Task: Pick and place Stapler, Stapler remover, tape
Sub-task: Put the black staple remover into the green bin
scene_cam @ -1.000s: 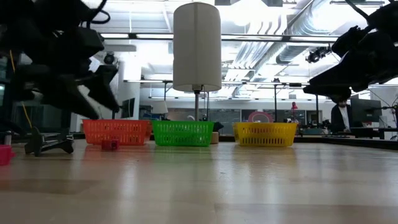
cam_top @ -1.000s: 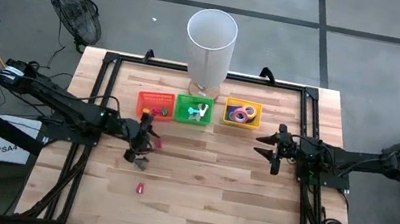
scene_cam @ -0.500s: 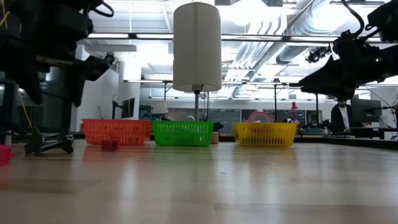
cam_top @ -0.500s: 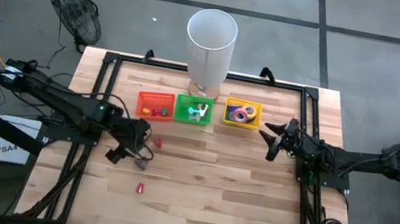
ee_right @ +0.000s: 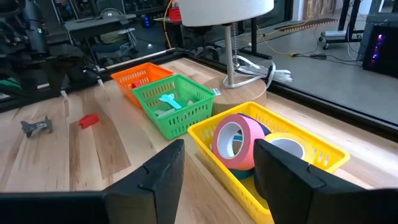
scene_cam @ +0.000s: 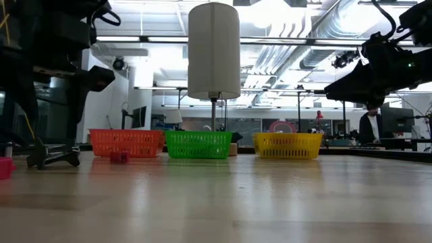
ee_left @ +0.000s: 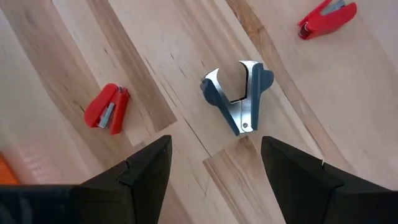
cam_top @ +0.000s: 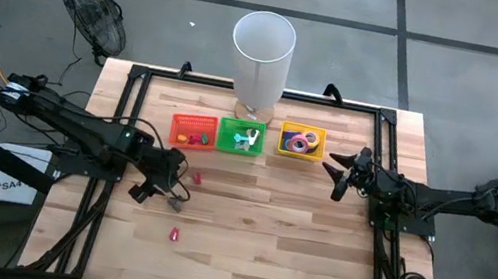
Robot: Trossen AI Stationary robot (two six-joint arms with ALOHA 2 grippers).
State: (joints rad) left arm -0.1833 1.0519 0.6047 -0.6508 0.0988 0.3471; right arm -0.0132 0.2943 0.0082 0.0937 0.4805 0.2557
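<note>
The blue-handled metal staple remover (ee_left: 237,94) lies flat on the wooden table (cam_top: 270,255), right under the left gripper (ee_left: 214,171), whose fingers are spread wide with nothing in them. A small red stapler (ee_left: 107,109) sits just beside the remover, another red stapler (ee_left: 326,17) a bit farther off. Well apart from it, the yellow plastic basket (ee_right: 323,155) holds the pink tape roll (ee_right: 234,140); the right gripper (ee_right: 214,168) hovers by it, released and empty.

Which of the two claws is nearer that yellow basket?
Right. The right gripper hangs just beside the yellow basket; the left gripper is across the table, over the staple remover.
</note>
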